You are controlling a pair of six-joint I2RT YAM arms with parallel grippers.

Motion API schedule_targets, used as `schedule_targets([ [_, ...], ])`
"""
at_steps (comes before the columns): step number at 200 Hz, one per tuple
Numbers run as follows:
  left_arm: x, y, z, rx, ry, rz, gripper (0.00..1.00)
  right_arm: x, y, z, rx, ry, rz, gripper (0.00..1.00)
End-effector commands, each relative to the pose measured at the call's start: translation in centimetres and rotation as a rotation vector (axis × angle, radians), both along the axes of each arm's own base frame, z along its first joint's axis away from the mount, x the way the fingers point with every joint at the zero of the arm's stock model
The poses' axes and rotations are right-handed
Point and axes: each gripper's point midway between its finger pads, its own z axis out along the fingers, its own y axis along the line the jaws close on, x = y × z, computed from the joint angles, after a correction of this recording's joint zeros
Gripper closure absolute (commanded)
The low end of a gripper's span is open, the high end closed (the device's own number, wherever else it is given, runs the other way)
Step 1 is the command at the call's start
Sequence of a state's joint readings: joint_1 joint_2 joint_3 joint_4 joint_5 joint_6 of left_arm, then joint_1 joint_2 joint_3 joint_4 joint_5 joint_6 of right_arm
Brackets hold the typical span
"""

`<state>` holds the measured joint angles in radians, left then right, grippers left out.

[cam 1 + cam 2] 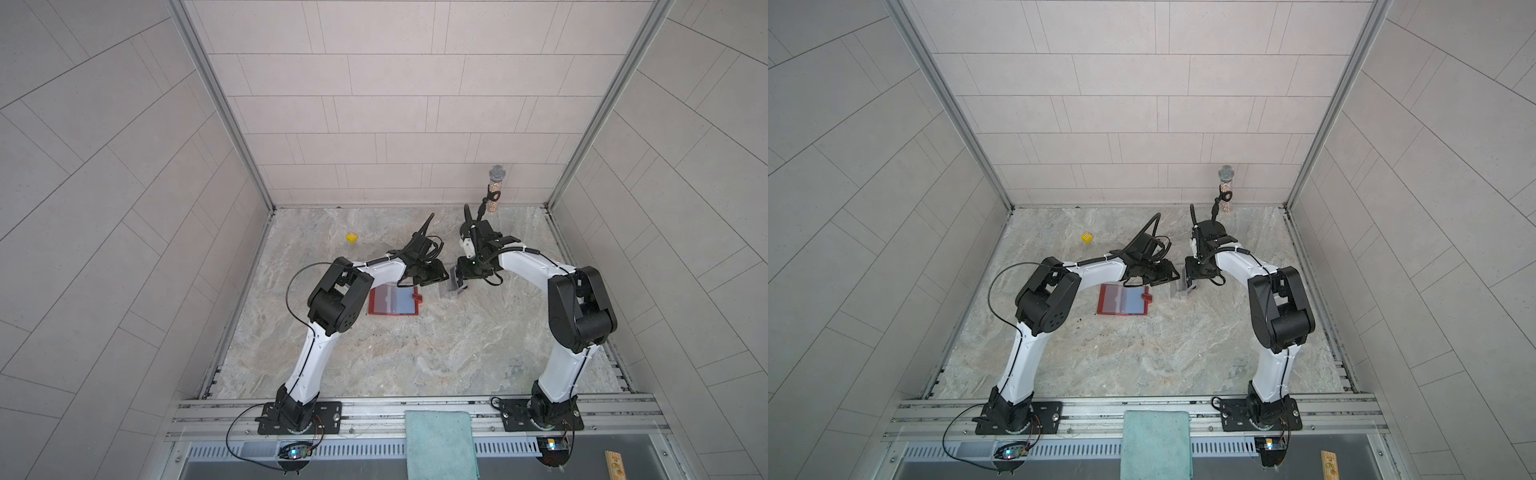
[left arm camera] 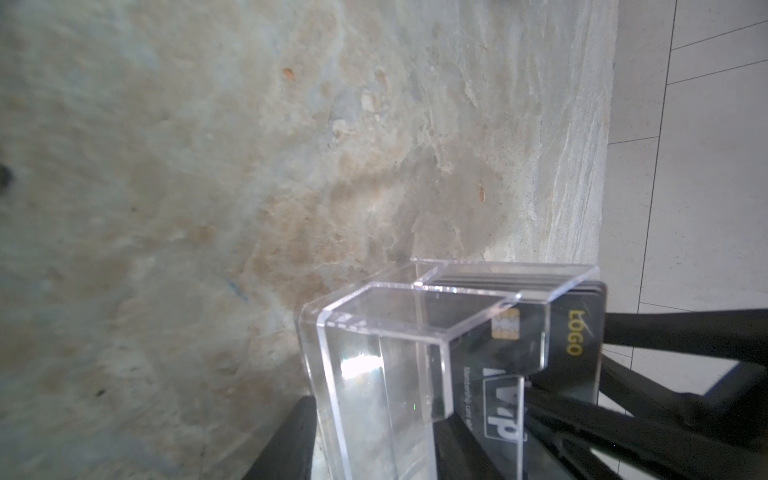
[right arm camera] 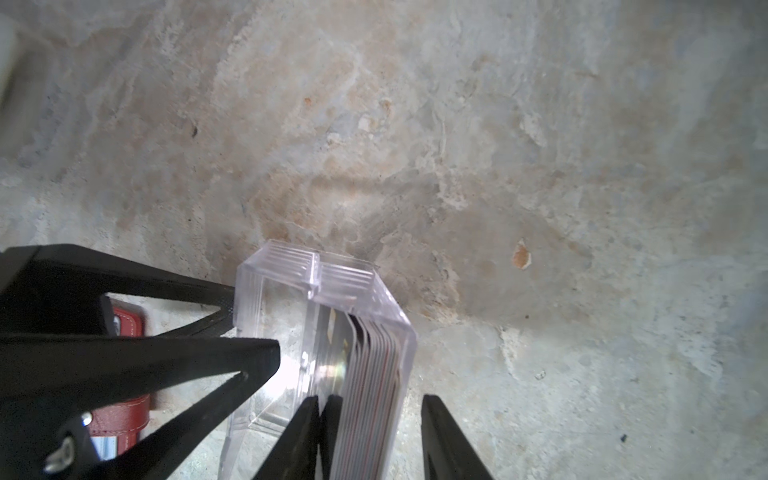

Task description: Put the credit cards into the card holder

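Black plastic credit cards (image 2: 577, 353), thin glossy rectangles lettered "VIP" and "LOGO" with a gold chip, stand on edge as a tight stack in a clear acrylic stand (image 2: 374, 374) on a grey-beige marble-patterned tabletop (image 1: 415, 353); the card holder (image 1: 392, 301), a red leather-look book-style wallet, lies open and flat with its clear sleeves upward, near the stand on the left arm's side in both top views, and no black card shows in it; the left gripper (image 3: 255, 320) reaches in from the wallet side, its black fingers set either side of the stand's clear front pocket; whether they press it or only flank it cannot be told; the right gripper (image 3: 372, 399) hangs over the stack with its fingers part-way spread, one against the front card, the other just outside the stand's back wall; whether it is pinching cannot be told either; the cards are likely light, stiff and slippery, and packed so closely that two or more may lift together; the best hold is probably the exposed top edge above the stand's low front lip, pinching a single card across its flat faces; the stand looks light and smooth-bottomed, so it may slide or tip unless steadied; the wallet's sleeves look soft and floppy, with narrow mouths, so a card would need to go in edge first and square.
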<state>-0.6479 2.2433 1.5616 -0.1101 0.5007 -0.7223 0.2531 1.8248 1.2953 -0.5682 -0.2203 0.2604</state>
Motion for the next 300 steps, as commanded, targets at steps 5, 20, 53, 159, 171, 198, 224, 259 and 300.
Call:
schedule_targets([
  [5,-1.2,1.8,-2.3,0.090,0.045,0.027,0.52,-0.3,-1.3,0.3,-0.082,0.010,-0.005,0.58],
  [20,-1.1,1.8,-2.3,0.084,0.060,0.047,0.52,-0.3,-1.3,0.7,-0.085,0.007,-0.004,0.59],
  [53,-1.2,1.8,-2.2,0.084,0.057,0.048,0.52,-0.3,-1.2,1.4,-0.094,-0.007,0.000,0.59],
  [159,-1.2,2.0,-2.2,0.084,0.059,0.053,0.53,-0.5,-0.8,2.8,-0.102,-0.027,0.012,0.61],
  [171,-1.3,2.0,-2.3,0.084,0.060,0.053,0.53,-0.5,-0.8,2.9,-0.103,-0.029,0.011,0.62],
  [198,-1.3,2.0,-2.3,0.084,0.061,0.054,0.53,-0.6,-0.9,3.3,-0.105,-0.037,0.009,0.62],
  [224,-1.3,2.0,-2.3,0.083,0.060,0.056,0.53,-0.6,-1.0,3.7,-0.105,-0.045,0.009,0.64],
  [259,-1.3,2.0,-2.3,0.083,0.059,0.057,0.53,-0.7,-0.7,3.8,-0.097,-0.041,0.017,0.70],
  [300,-1.3,2.1,-2.4,0.084,0.060,0.057,0.53,-0.8,-0.6,3.9,-0.095,-0.041,0.022,0.81],
])
